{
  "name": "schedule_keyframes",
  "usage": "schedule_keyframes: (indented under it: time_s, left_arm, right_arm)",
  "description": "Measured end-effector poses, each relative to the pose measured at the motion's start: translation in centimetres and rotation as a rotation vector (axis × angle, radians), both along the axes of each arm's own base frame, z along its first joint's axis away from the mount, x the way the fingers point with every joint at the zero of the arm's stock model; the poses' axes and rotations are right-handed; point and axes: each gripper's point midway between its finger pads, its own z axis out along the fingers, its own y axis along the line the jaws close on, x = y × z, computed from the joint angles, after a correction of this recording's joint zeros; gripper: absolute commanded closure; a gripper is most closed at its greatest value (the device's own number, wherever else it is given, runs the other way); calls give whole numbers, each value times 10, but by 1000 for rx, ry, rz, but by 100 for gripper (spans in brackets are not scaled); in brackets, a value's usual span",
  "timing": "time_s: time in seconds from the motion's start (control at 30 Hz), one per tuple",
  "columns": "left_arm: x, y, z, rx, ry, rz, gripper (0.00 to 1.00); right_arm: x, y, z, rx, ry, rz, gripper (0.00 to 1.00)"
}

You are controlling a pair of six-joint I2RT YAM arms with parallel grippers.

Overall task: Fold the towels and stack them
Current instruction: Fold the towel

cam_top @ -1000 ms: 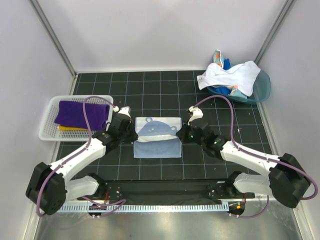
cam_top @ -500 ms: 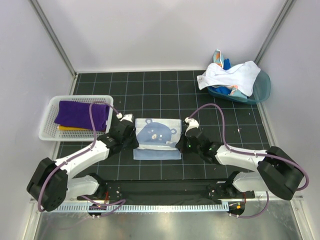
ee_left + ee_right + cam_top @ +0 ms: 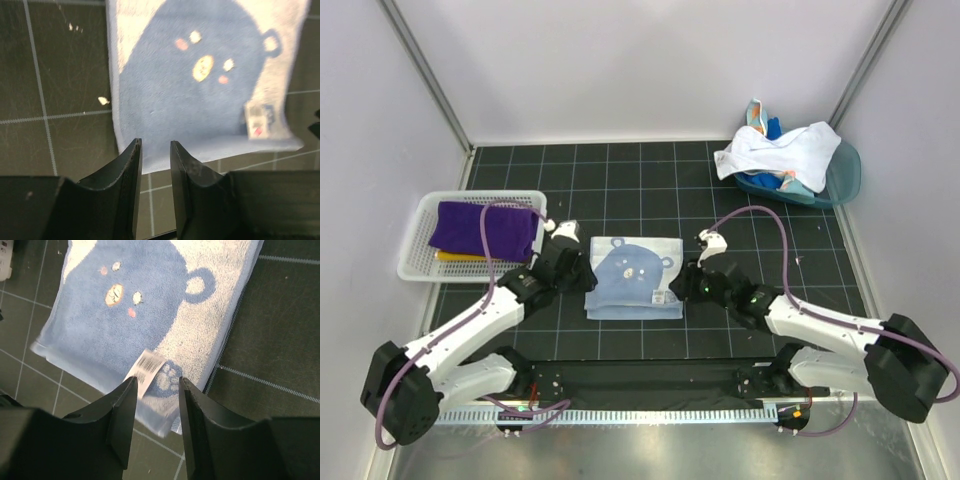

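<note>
A pale blue-white towel [image 3: 635, 277] with a blue bear face lies folded flat on the black mat between my arms. It also shows in the left wrist view [image 3: 200, 75] and the right wrist view [image 3: 150, 305], with a white label [image 3: 145, 367] near its edge. My left gripper [image 3: 582, 278] is open and empty at the towel's left edge, above it [image 3: 156, 150]. My right gripper [image 3: 686, 284] is open and empty at the towel's right edge [image 3: 157, 387]. A purple towel [image 3: 485, 228] lies on a yellow towel [image 3: 455, 257] in the white basket.
The white mesh basket [image 3: 412, 250] stands at the left. A teal tub [image 3: 845, 175] at the back right holds a heap of towels, a white one [image 3: 780, 150] on top. Grey walls close in the mat on three sides.
The upper flap has been laid down over the towel, so the bear face lies flat. Both grippers have let go and drawn back a little from the towel's side edges.
</note>
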Motion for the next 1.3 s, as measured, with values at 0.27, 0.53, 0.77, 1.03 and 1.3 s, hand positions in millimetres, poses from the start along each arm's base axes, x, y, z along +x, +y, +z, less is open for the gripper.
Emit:
schedule_keyframes:
  time_s: [0.27, 0.53, 0.77, 1.03, 1.3]
  left_arm:
    - [21, -12, 33, -26, -57, 10, 76]
    - [11, -9, -28, 78, 90, 2, 81]
    - [3, -13, -54, 103, 144, -5, 85]
    - [-14, -26, -74, 137, 171, -45, 87]
    - [-29, -46, -73, 123, 159, -87, 85]
  right_arm:
    - [17, 10, 28, -7, -25, -22, 56]
    - [21, 10, -13, -96, 66, -48, 58]
    - [22, 4, -55, -184, 141, -87, 58]
    - [35, -3, -56, -185, 127, -140, 59]
    - [32, -35, -53, -227, 138, -210, 59]
